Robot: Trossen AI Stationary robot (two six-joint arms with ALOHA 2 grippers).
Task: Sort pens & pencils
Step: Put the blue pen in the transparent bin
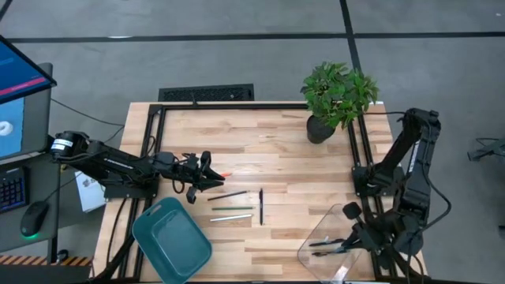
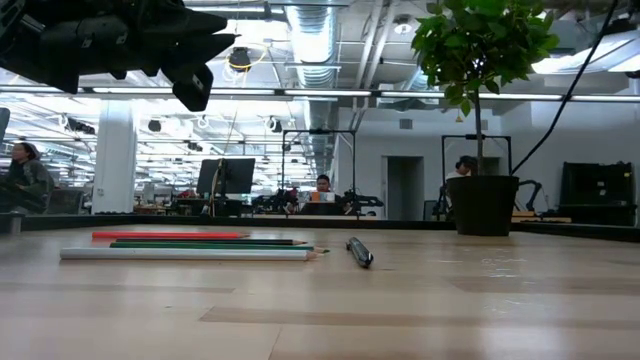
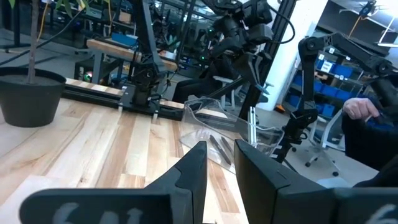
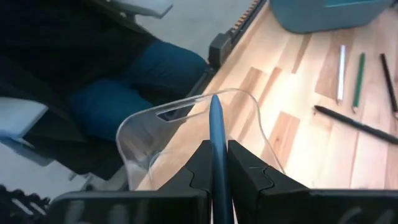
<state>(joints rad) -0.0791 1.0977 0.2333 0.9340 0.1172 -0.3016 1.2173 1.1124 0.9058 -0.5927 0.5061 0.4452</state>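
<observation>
A red pencil (image 1: pixel 225 173), a dark one (image 1: pixel 229 195), a green one (image 1: pixel 231 208) and a pale one (image 1: pixel 231 218) lie flat on the table's middle. A black pen (image 1: pixel 261 207) lies just right of them. My left gripper (image 1: pixel 207 170) hovers level by the red pencil, its fingers a little open (image 3: pixel 221 177) with nothing between them. My right gripper (image 4: pixel 216 146) is shut on a bluish-grey pen (image 4: pixel 216 121) over the clear bin (image 1: pixel 339 233) at the near right. Dark pens (image 3: pixel 217 148) lie in that bin. My right gripper pinches the bluish-grey pen's shaft (image 4: pixel 216 134) between its two fingers. The pen runs along the fingers and sticks out ahead of them. The fingers slant downward. The pen is lifted clear, its free end over the clear bin's rim (image 4: pixel 186 109).
A teal bin (image 1: pixel 171 239) stands at the near left, close to my left arm. A potted plant (image 1: pixel 335 99) stands at the far right. Black rails (image 1: pixel 359 150) frame the table. People sit in the room beyond the far edge.
</observation>
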